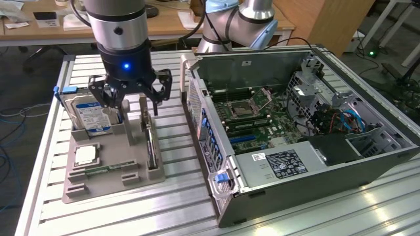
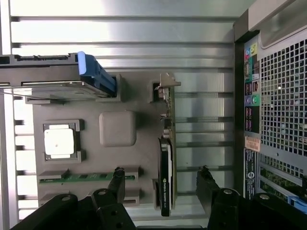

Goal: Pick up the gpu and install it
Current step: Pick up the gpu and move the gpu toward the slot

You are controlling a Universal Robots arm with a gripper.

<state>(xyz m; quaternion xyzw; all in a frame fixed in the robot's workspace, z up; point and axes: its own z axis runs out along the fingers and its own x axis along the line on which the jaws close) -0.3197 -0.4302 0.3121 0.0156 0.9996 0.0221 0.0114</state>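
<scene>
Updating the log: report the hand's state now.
Hand: open, holding nothing, poised above the gpu.

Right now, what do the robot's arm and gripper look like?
The arm is a silver cylinder ending in a black wrist section with a glowing blue light. The gripper is black, with linked, skeletal fingers and visible bolts.

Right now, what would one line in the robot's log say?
gripper: open, straddling gpu | gpu: on edge in grey holder, not gripped | computer case: open, gpu not installed
</scene>
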